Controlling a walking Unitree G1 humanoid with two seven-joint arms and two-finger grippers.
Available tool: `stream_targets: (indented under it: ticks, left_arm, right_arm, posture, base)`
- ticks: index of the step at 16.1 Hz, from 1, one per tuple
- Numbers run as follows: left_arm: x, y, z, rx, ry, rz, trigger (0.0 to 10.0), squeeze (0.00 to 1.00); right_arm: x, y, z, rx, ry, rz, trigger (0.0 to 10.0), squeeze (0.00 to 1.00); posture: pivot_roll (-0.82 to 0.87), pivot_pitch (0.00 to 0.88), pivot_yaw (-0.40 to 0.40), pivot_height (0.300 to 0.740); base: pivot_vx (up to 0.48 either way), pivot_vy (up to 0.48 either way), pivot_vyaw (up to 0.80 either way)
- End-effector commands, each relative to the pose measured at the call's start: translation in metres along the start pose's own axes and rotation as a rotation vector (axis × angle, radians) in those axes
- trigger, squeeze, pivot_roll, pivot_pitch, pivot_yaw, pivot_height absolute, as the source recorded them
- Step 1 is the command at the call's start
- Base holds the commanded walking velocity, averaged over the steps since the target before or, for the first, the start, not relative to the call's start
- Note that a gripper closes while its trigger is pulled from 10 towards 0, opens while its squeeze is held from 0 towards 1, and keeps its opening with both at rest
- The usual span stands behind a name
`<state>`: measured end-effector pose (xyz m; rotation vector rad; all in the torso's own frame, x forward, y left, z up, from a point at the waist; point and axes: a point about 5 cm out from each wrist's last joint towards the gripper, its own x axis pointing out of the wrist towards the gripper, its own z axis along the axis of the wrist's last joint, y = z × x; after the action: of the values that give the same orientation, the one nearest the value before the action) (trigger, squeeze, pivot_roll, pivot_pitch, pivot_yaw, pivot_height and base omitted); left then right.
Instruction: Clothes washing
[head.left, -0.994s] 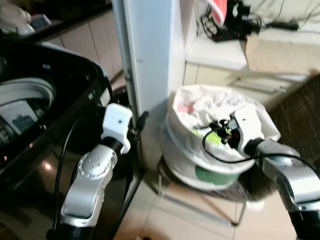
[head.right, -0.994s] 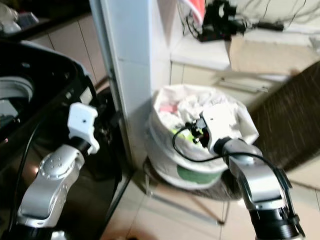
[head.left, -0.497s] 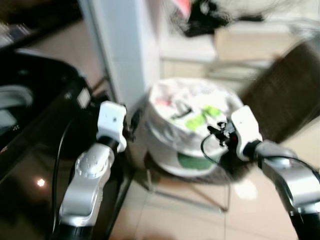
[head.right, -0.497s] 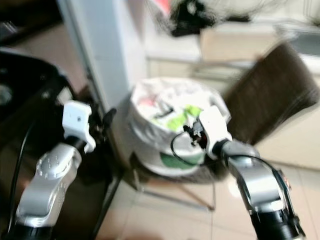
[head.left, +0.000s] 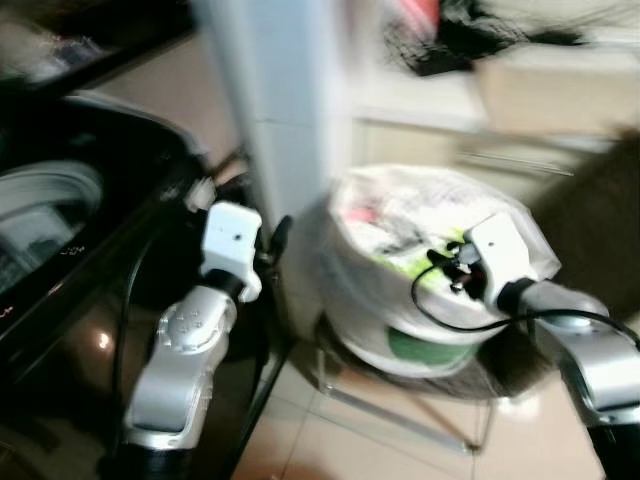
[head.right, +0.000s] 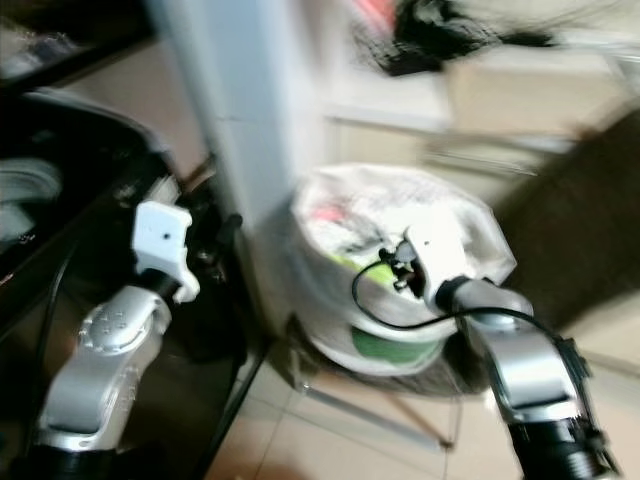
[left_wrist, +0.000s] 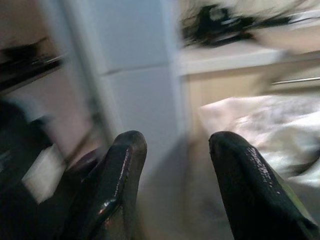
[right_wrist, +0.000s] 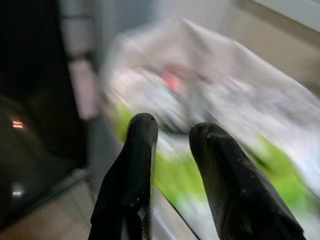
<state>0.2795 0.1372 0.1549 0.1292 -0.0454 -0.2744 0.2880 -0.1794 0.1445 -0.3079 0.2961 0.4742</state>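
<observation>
The washing machine (head.left: 60, 230), black with its top opening showing a pale drum rim, sits at the far left, to the left of the left gripper (left_wrist: 175, 145); its glossy dark front runs down beside the left arm, leaving little room on that side. The left gripper is raised with its two black fingers spread and nothing between them; straight ahead of it stands a white pillar (head.left: 290, 110), whose edge comes down to the floor between the machine and the laundry. To the right of the pillar, just ahead of and below the right gripper (right_wrist: 172, 132), rests the laundry bag (head.left: 430, 260), white with green patches, heaped with pale clothes and seated on a wire-frame stand (head.left: 400, 410); the right gripper hovers over its near rim, fingers slightly parted and holding nothing. Open tiled floor (head.left: 350, 450) lies below both arms. Beyond the bag a pale surface (head.left: 470, 100) carries dark tangled cables, blurred; a dark brown panel (head.left: 600, 200) leans at the far right.
</observation>
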Motion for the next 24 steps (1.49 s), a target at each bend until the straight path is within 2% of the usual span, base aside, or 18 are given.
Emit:
stream_targets:
  ticks: [1,5,8,19,21,24]
  left_arm:
    - [0.001,0.002,0.002,-0.001,-0.005,0.014,10.0,0.0]
    - [0.0,0.003,0.002,-0.004,-0.003,0.02,10.0,0.0]
    - [0.001,0.001,0.001,-0.008,0.002,0.002,10.0,0.0]
    - [0.001,-0.004,0.001,-0.031,-0.003,-0.027,10.0,0.0]
    - [0.0,-0.007,0.004,-0.072,-0.03,-0.038,10.0,0.0]
    - [0.002,-0.007,0.001,-0.066,-0.009,-0.01,10.0,0.0]
  right_arm:
    - [-0.003,-0.003,0.0,-0.015,0.0,0.004,10.0,0.0]
    - [-0.003,-0.002,0.0,-0.028,0.0,0.006,10.0,0.0]
    - [-0.003,-0.01,-0.001,0.015,-0.002,-0.047,10.0,0.0]
    - [-0.007,-0.015,-0.001,0.027,-0.008,-0.077,10.0,0.0]
    - [-0.009,-0.02,-0.001,0.034,-0.01,-0.092,10.0,0.0]
    - [-0.011,-0.029,-0.002,0.07,0.008,-0.129,10.0,0.0]
  posture:
    - [-0.06,0.005,0.053,0.74]
    - [-0.06,0.005,0.049,0.74]
    - [-0.07,0.0,0.057,0.74]
    - [-0.07,0.0,0.055,0.74]
    - [-0.07,0.0,0.053,0.74]
    - [-0.07,0.002,0.051,0.74]
  base:
    - [0.292,0.0,0.8]
    - [0.296,0.0,0.8]
    - [0.294,0.0,0.0]
    - [0.308,0.0,0.0]
    - [0.0,0.0,0.0]
    - [0.0,0.0,0.0]
